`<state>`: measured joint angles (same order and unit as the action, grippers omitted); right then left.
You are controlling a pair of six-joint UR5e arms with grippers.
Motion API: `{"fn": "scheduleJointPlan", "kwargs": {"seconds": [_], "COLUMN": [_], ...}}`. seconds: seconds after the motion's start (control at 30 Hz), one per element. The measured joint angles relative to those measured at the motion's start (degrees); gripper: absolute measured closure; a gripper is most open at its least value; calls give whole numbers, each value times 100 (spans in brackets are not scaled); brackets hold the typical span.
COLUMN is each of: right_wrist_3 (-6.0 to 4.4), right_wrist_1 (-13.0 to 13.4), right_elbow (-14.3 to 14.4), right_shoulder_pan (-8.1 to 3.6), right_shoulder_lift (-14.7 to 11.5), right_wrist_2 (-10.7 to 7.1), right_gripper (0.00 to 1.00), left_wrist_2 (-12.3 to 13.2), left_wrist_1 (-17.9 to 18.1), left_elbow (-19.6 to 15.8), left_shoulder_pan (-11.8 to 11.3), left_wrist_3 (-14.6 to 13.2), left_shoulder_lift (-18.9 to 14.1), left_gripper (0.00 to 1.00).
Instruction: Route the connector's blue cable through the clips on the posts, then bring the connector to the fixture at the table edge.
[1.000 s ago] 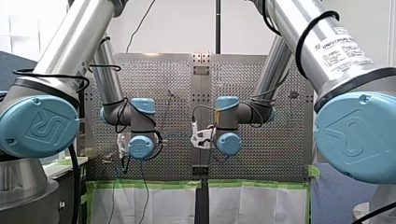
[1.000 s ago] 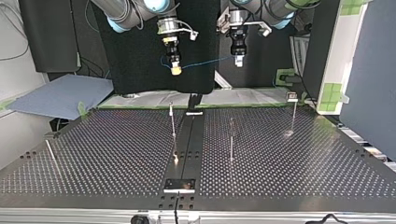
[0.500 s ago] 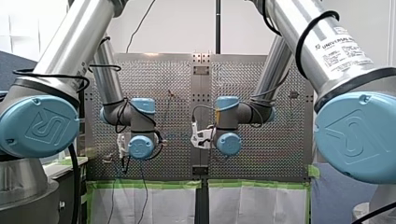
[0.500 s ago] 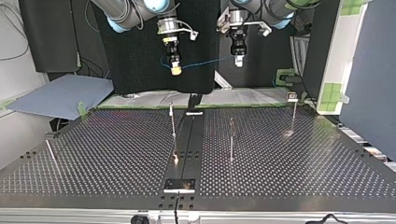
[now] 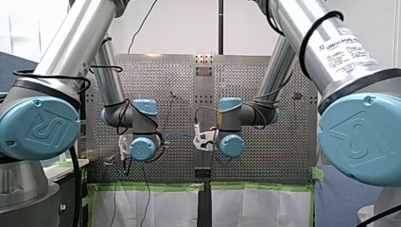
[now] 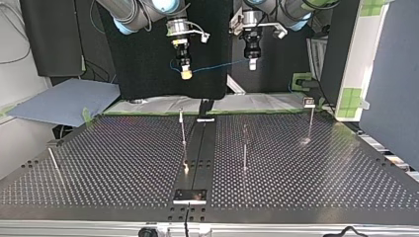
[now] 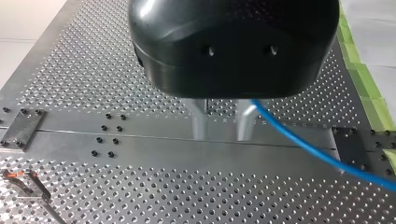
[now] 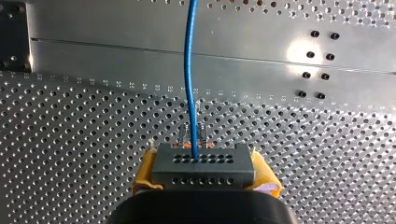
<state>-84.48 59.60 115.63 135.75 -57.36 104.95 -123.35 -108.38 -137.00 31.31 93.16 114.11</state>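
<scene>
right tool (image 8: 205, 175) with yellow pads (image 8: 145, 171) around connector (image 8: 204, 164)

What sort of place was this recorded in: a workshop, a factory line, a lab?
Probably a robotics lab test bench: a perforated metal table with thin posts, green tape at its edge, and my right gripper holding a connector on a blue cable.

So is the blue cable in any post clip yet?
No: the top view shows the blue cable hanging in air between my right gripper and my left gripper, clear of the posts.
</scene>
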Motion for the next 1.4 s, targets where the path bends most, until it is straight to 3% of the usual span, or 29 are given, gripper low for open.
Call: {"fn": "scheduleJointPlan", "kwargs": {"seconds": [0.07,0.2,0.33,1.4], "right_wrist_3": [0,0,0,0], "right_wrist_1": [0,0,0,0], "right_elbow": [0,0,0,0], "right_shoulder_pan": [0,0,0,0], "right_shoulder_lift": [0,0,0,0], "right_wrist_2": [0,0,0,0], "right_gripper": [100,100,100,100], "left_wrist_2": [0,0,0,0], "left_wrist_1": [0,0,0,0], "left_elbow": [0,0,0,0], "left_shoulder_pan": [0,0,0,0], "left_wrist_3": [0,0,0,0], "left_shoulder_lift": [0,0,0,0], "left_gripper": [90,87,99,99]}}
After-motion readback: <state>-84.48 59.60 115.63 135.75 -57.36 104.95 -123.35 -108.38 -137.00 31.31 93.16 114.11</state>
